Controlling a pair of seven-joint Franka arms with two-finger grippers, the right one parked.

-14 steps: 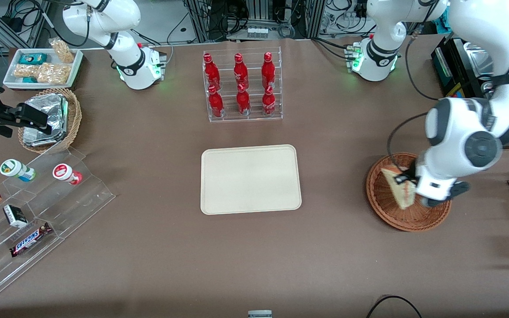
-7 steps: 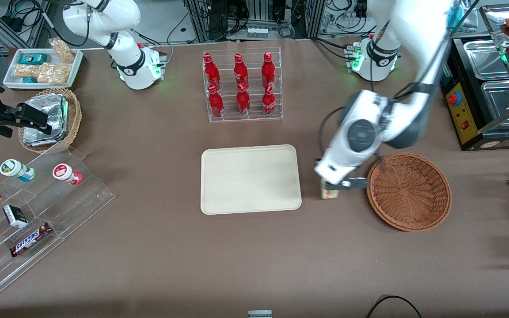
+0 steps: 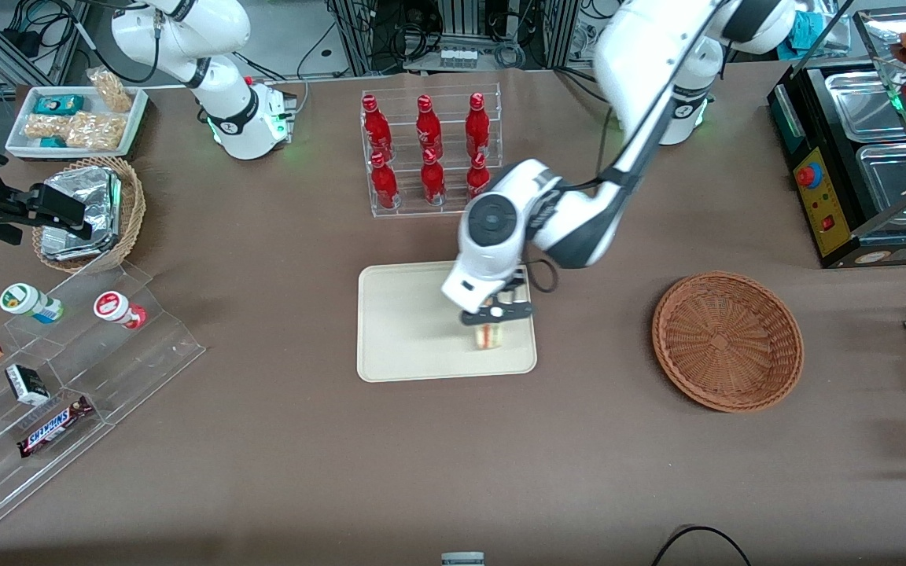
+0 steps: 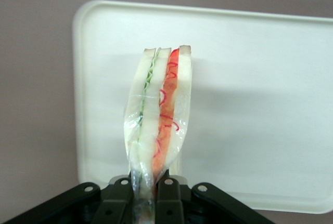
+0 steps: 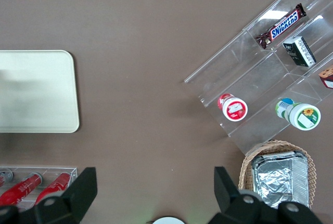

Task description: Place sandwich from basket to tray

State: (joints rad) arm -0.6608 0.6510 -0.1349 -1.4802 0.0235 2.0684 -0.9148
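The gripper (image 4: 148,190) pinched the sandwich (image 4: 158,115) by one narrow end, its fingers (image 4: 167,190) drawn in close with only the clear wrap and bread (red and green filling showing in layers) squeezed between them. The sandwich reached out from the fingertips, edge-on, above the tray (image 4: 260,78). From the front, the gripper (image 3: 492,316) hung over the tray (image 3: 406,314), at its end nearer the basket (image 3: 727,341), which sat well apart.
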